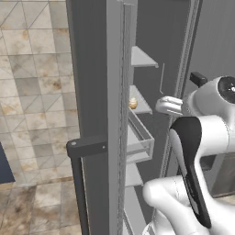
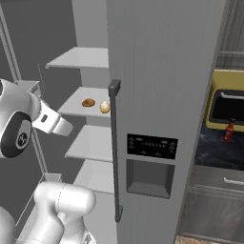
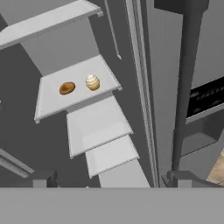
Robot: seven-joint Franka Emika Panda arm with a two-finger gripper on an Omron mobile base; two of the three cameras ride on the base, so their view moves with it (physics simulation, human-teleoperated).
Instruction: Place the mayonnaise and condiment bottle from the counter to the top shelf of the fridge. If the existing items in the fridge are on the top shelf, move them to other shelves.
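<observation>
We found the top shelf (image 2: 81,58) bare, a bun and a cupcake on the shelf below, the condiment bottle (image 2: 228,132) uncollected on the counter (image 2: 214,147); gripper (image 3: 109,180) released, empty.

A beige and brown tiled wall (image 1: 32,92) is filling the left side of the left base view, its tiles running in a diagonal grid. A dark blue shape (image 1: 3,167) is poking in at the left edge, too cut off to identify. In the right base view, a yellow appliance (image 2: 228,81) with a dark front is sitting at the right edge. Below it, a grey cabinet (image 2: 209,209) is showing a pale handle (image 2: 233,181).
</observation>
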